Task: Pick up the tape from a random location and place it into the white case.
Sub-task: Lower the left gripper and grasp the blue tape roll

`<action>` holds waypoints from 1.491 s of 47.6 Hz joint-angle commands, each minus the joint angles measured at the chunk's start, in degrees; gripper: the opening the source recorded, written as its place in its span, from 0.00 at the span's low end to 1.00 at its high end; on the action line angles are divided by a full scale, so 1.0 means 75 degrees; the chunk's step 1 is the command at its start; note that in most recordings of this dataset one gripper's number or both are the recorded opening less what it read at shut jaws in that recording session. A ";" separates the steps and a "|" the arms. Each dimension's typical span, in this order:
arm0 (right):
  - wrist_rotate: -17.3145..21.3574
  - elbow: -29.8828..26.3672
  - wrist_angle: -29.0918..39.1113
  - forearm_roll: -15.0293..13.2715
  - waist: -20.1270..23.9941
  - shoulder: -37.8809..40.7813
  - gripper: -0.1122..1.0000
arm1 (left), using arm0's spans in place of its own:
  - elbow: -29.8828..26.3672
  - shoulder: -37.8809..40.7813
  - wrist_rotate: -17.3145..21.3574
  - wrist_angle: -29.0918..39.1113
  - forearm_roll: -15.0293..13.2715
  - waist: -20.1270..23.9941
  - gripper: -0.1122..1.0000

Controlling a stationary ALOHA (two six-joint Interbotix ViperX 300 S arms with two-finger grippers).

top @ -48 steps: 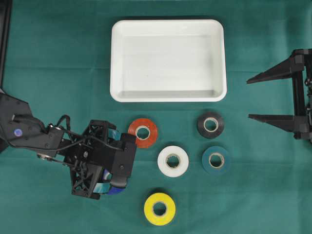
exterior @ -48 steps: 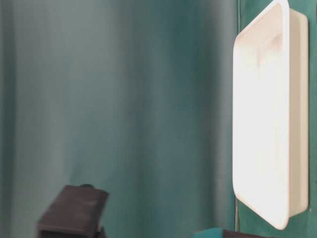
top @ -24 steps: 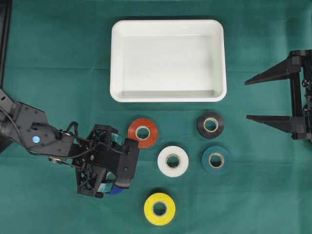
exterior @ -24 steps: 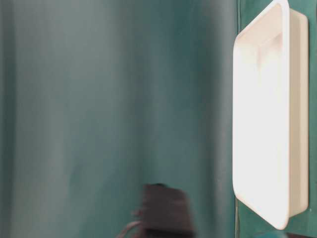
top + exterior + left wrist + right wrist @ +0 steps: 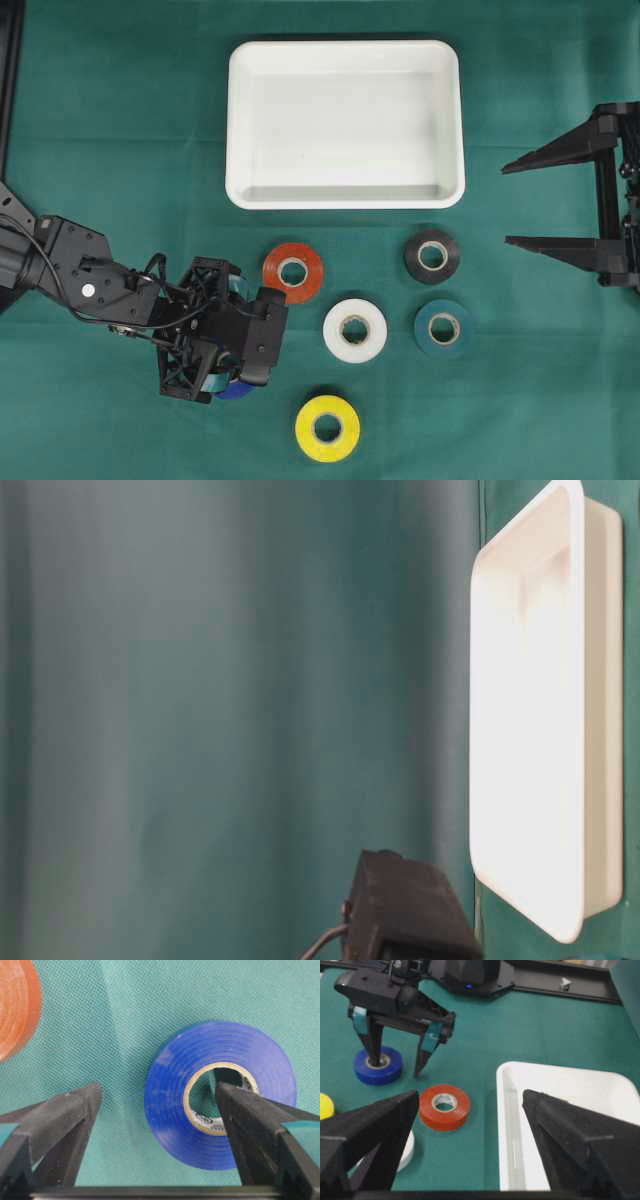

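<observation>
Two black fingers of the left gripper (image 5: 157,1097) stand wide apart around one side of the blue tape (image 5: 220,1092): one tapered finger tip sits down inside the roll's cardboard-lined hole, the other hangs over bare cloth outside the roll's rim. Nothing is pinched yet; the jaws are open. The fingers are matte, wedge-shaped, with teal pads higher up. The blue tape lies flat on the cloth, a smooth glossy ring with faint winding lines on its face and a tan core printed with small marks.

Just beside it lies the orange-red tape (image 5: 293,272), also flat, slightly translucent at the edge in the left wrist view. Further out lie four more flat rolls: white (image 5: 355,330), yellow (image 5: 327,429), black (image 5: 432,257) and dark teal (image 5: 444,328), each a short cylinder with a pale core, all apart from one another.

The white case (image 5: 240,120) sits beyond the rolls, a shallow rectangular plastic tray with rounded corners, a raised rolled rim and a smooth shiny floor. It holds nothing, and the blue tape is well apart from it.

The table (image 5: 120,150) is covered in a green cloth with a fine woven mesh texture.

The right gripper (image 5: 520,201) hangs at the far side, away from every roll, its long pointed black fingers spread fully open.
</observation>
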 commanded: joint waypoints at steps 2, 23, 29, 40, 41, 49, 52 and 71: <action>-0.0012 -0.0176 -0.0035 -0.0012 0.0000 0.0035 0.93 | -0.0070 -0.0070 0.0012 -0.0035 0.0023 0.0012 0.98; -0.0012 -0.0187 -0.0035 -0.0012 -0.0012 0.0023 0.93 | -0.0129 -0.0047 0.0012 0.0035 0.0035 0.0023 0.56; -0.0012 -0.0187 -0.0012 -0.0012 -0.0012 0.0023 0.93 | -0.0152 -0.0070 0.0000 0.0152 0.0035 0.0012 0.30; -0.0012 -0.0187 0.0000 -0.0012 -0.0012 0.0023 0.93 | -0.0199 -0.0223 0.0000 0.0258 0.0035 0.0012 0.30; -0.0012 -0.0187 0.0000 -0.0012 -0.0012 0.0023 0.93 | -0.0211 -0.0281 0.0000 0.0270 0.0035 0.0000 0.30; -0.0012 -0.0199 0.0059 -0.0012 0.0000 0.0000 0.93 | -0.0387 -0.0609 -0.0023 0.0680 0.0023 -0.0035 0.30; -0.0012 -0.0211 0.0094 -0.0012 0.0000 -0.0012 0.93 | -0.0492 -0.0738 -0.0035 0.0973 0.0023 -0.0047 0.30; -0.0012 -0.0223 0.0129 -0.0012 -0.0012 -0.0070 0.93 | -0.1219 -0.1723 -0.0035 0.2449 0.0023 -0.0035 0.30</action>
